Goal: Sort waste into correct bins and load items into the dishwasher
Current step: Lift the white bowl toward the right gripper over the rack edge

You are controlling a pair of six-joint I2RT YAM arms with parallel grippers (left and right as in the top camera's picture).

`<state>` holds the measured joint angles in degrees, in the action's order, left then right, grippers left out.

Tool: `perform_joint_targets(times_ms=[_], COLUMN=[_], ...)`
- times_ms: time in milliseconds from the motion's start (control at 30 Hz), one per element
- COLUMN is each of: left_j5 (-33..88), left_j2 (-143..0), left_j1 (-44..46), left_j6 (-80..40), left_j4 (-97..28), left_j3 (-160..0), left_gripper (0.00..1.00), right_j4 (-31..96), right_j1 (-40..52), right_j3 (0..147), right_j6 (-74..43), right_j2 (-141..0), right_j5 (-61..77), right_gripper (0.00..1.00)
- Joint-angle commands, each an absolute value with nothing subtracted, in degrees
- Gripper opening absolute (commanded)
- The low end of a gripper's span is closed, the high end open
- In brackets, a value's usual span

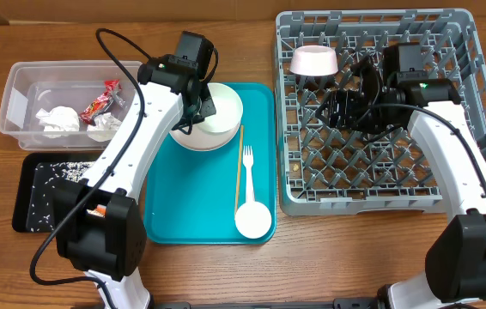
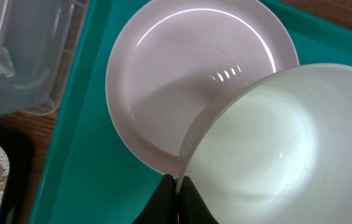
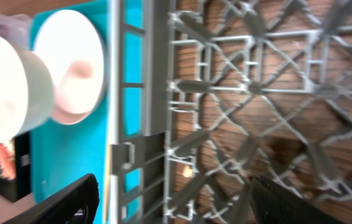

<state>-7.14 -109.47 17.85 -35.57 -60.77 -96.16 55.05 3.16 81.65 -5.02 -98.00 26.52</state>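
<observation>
Fingertips of the left gripper [image 2: 177, 190] are pinched together on the thin rim of the white bowl [image 2: 275, 143]. The bowl hangs tilted over the white plate [image 2: 182, 81] on the teal tray [image 2: 83, 155]; whether its base touches the plate is hidden. The right gripper [image 3: 176, 199] stands wide open and empty, above the grey dish rack [image 3: 226, 74].

A one-sided grip on a slick rim looks fragile. The bowl could pivot or slip free and knock the plate. It could also meet the right arm, which is over the rack where the bowl is probably headed.

No writing is legible. The print on the red wrapper [image 1: 99, 101] in the clear tub [image 1: 20, 103] is too small to read.
</observation>
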Motion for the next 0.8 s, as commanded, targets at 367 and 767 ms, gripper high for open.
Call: perform_joint_targets(times_ms=[367,767], left_j5=[4.6,5.3], left_j2=[-108.5,-108.5], left_j1=[17.9,23.1], left_j6=[-31.2,-28.7], left_j4=[-61.3,-61.5], left_j3=[-97.3,-97.3], left_gripper=[0.04,0.04], right_j4=[53.0,47.6], right_j1=[11.8,19.5], right_j3=[83.2,82.8], right_j6=[-4.5,-5.0], right_j2=[-96.3,-98.1], right_j5=[30.0,21.1], right_gripper=[0.75,0.70])
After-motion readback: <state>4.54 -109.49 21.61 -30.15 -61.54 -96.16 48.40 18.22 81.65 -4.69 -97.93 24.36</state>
